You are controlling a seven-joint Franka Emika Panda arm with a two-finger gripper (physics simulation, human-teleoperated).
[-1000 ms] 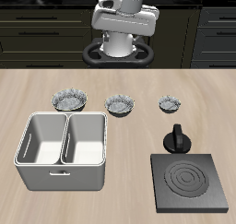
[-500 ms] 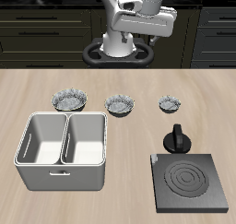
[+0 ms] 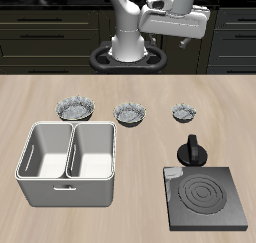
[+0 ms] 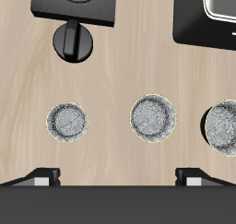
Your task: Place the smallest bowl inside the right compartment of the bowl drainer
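Bowl drainer [image 3: 68, 159] seated near front edge. Farther back, smallest bowl [image 3: 183, 112] resting on table at end of bowl row, untouched. Gripper [image 3: 176, 32] raised well above and behind it, fingers apart, holding nothing.

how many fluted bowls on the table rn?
3, in a row behind the bowl drainer: largest bowl at the drainer's end, mid-sized bowl in the middle, smallest bowl nearest the stove plate. None looks hidden.

the wooden table [image 3: 128, 92] carries three fluted bowls, the bowl drainer [image 3: 68, 163] and a stove plate [image 3: 207, 200].
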